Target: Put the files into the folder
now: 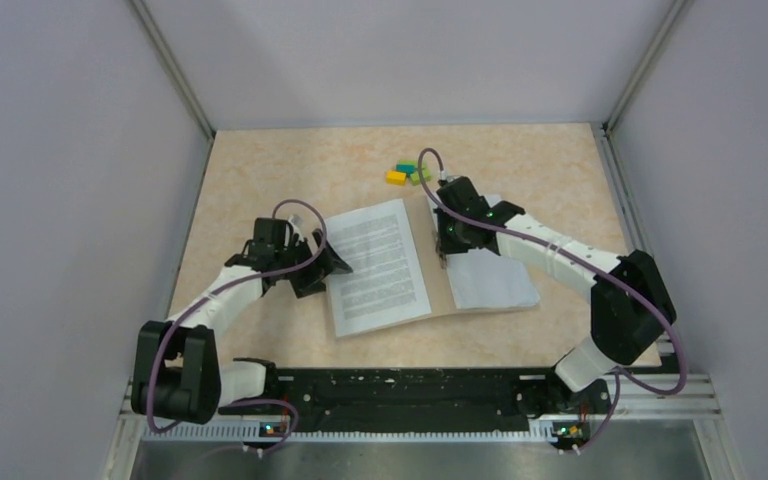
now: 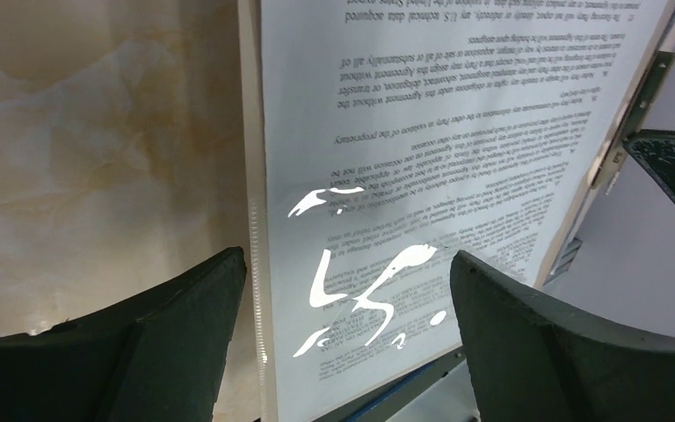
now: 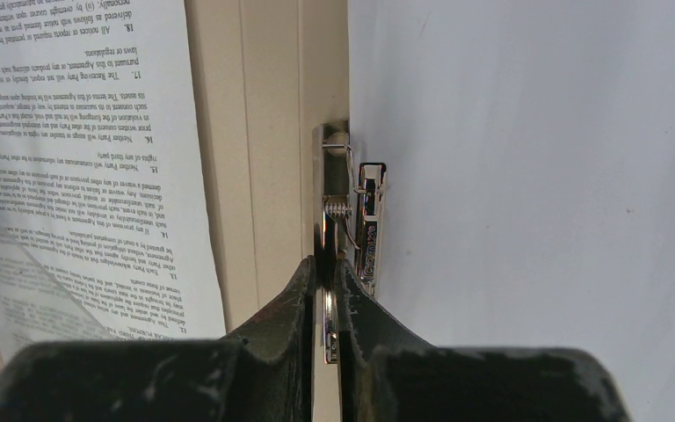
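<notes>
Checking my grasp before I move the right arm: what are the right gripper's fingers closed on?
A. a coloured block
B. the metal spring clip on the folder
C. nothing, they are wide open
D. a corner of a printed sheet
B: in the right wrist view the right gripper has its fingers pressed together on the metal spring clip on the folder, apart from the printed sheet.

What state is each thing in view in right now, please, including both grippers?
Folder: lying open.
Printed sheet: face up on folder's left half.
White sheet: lying on folder's right half.
Clip: pinched in the right jaws.
Left gripper: open over the printed sheet.
Right gripper: shut on clip.
Blocks: loose, clustered together.
</notes>
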Available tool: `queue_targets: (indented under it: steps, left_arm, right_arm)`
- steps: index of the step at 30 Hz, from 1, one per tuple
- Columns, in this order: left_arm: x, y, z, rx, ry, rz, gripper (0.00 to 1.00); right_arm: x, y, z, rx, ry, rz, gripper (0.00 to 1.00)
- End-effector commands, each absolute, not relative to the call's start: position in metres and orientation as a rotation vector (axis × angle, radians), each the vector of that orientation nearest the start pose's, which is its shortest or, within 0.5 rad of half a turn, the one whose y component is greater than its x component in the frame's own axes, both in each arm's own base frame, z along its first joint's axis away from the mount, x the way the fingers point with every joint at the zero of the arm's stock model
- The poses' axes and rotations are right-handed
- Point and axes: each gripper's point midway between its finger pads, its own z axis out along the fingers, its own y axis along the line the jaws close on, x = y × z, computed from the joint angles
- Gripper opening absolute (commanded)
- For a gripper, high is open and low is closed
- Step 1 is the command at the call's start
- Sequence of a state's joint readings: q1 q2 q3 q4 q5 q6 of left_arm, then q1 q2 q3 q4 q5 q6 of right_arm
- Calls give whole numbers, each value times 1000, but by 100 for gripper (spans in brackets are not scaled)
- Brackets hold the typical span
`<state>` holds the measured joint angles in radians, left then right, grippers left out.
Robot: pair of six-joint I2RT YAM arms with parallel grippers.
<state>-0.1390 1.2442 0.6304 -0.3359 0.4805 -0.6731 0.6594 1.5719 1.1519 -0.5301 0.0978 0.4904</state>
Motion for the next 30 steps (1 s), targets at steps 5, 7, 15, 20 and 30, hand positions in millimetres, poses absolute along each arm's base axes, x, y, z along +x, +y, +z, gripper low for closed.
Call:
queue_targets:
  steps: [5, 7, 15, 20, 30]
  left_arm:
    - [265, -164, 138, -367, 2358, -1169, 92]
    - [265, -166, 152, -355, 2325, -1196, 93]
    - [264, -173, 190, -306, 2234, -1279, 93]
    - [267, -175, 195, -297, 2227, -1290, 93]
    - [268, -183, 210, -221, 2209, -1332, 99]
  right_arm:
    - [314, 242, 136, -140, 2464, 414, 0]
    - [315, 241, 130, -135, 2471, 405, 0]
    - [313, 250, 100, -111, 2512, 426, 0]
    - [308, 263, 75, -87, 2543, 425, 0]
    - [301, 301, 50, -33, 2553, 495, 0]
